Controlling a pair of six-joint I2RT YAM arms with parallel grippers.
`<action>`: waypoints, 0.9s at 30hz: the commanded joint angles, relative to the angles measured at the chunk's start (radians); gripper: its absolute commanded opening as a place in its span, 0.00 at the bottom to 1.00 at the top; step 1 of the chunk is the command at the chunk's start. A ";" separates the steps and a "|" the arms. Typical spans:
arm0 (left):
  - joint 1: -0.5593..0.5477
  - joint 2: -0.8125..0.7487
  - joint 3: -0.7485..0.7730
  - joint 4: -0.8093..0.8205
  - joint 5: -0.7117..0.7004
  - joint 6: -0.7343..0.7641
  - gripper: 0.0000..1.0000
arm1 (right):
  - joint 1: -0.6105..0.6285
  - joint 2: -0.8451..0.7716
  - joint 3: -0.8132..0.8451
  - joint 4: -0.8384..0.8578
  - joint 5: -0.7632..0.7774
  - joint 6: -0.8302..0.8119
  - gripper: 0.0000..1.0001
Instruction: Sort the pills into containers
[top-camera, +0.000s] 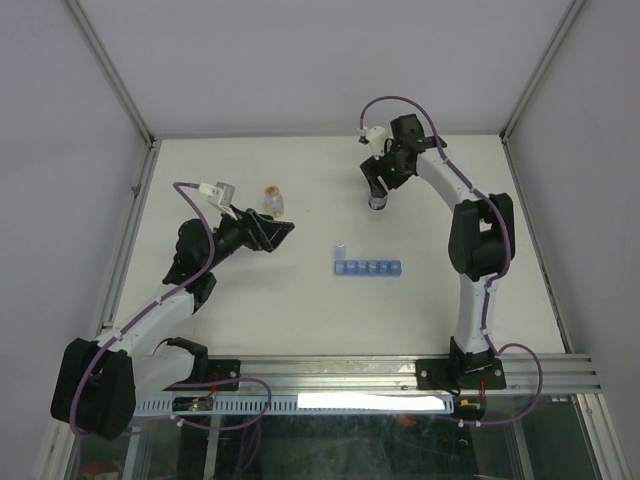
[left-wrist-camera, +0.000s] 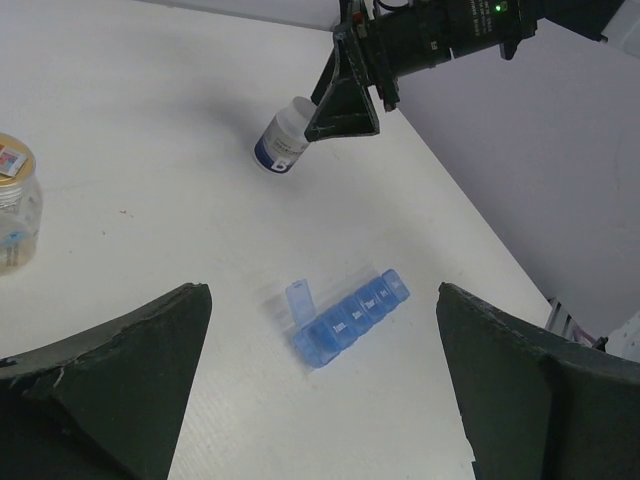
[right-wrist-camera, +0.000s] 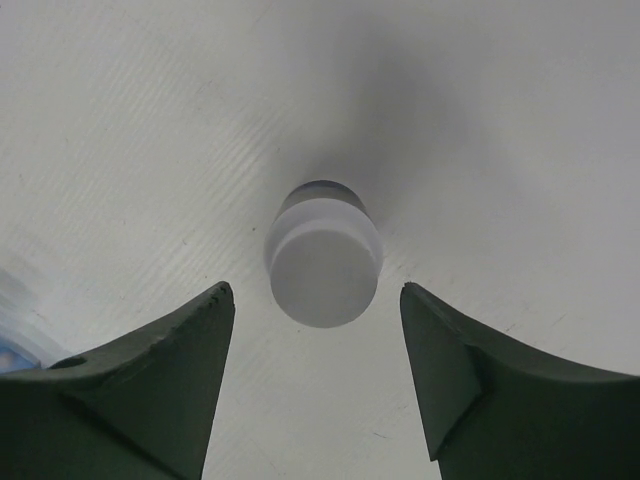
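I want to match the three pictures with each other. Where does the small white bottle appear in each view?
Top external: the small white bottle is right of centre in the upper half, under the right hand.
Left wrist: upper middle, just left of that hand.
Right wrist: centre, cap toward the camera.
Shared landmark: the right hand, at the bottle in every view.

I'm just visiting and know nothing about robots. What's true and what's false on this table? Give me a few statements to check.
1. The right gripper straddles the white bottle without touching it. True.
2. Every lid of the blue pill organizer is shut. False: one end lid stands open.
3. The left gripper holds the clear vial. False: it is open and empty; the vial stands beside it.
4. The organizer lies apart from both grippers. True.
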 joint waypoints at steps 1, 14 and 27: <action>0.012 -0.033 -0.007 0.036 0.025 -0.019 0.99 | 0.003 0.011 0.068 0.001 0.045 0.021 0.70; 0.011 -0.054 -0.005 0.032 0.122 -0.003 0.99 | 0.030 0.064 0.167 -0.076 0.050 0.015 0.19; -0.338 -0.128 -0.116 0.291 -0.034 0.456 0.99 | 0.030 -0.287 -0.015 -0.081 -0.365 0.052 0.00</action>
